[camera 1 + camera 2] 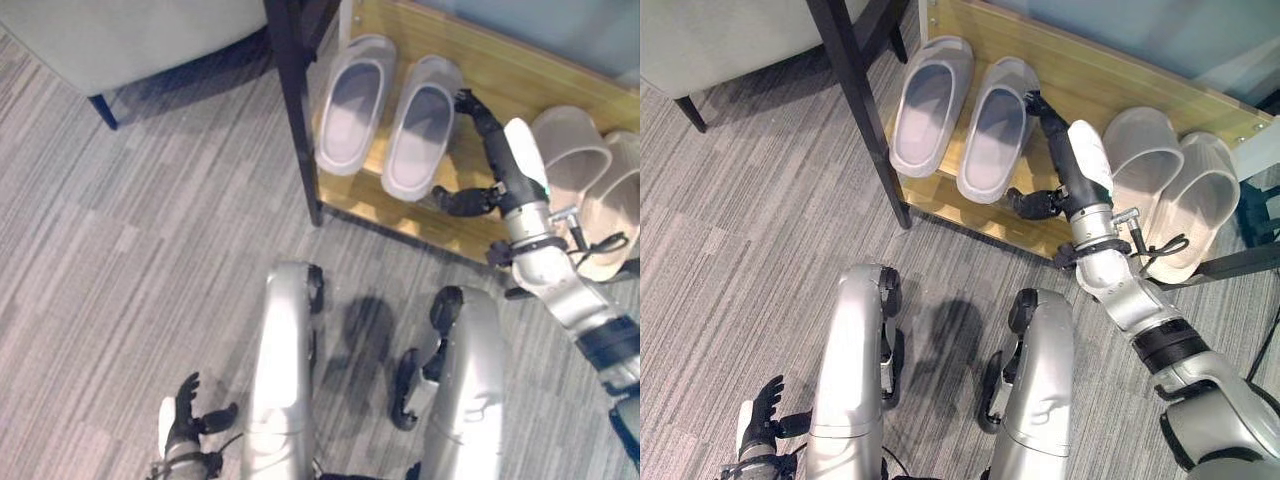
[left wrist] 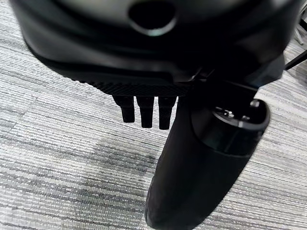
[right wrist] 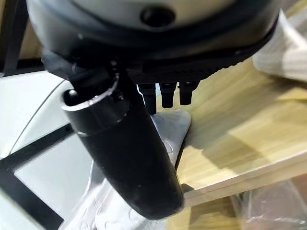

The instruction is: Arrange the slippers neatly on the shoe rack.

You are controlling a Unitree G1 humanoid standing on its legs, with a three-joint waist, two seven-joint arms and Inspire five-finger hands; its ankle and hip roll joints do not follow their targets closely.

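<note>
Two grey slippers (image 1: 350, 105) (image 1: 420, 125) lie side by side, toes inward, at the left end of the wooden shoe rack shelf (image 1: 500, 70). Two beige slippers (image 1: 570, 150) (image 1: 615, 215) lie at its right end. My right hand (image 1: 505, 170) reaches over the shelf between the pairs. It is open, its straight fingers (image 3: 165, 93) at the right side of the nearer grey slipper (image 3: 168, 129) and its thumb (image 3: 124, 158) spread toward the heel. My left hand (image 1: 185, 415) hangs open low at the left over the carpet.
A black rack post (image 1: 295, 110) stands at the shelf's left end, just left of the grey slippers. A grey upholstered seat (image 1: 130, 35) with a dark leg stands at the back left. Striped grey carpet (image 1: 120, 250) covers the floor in front.
</note>
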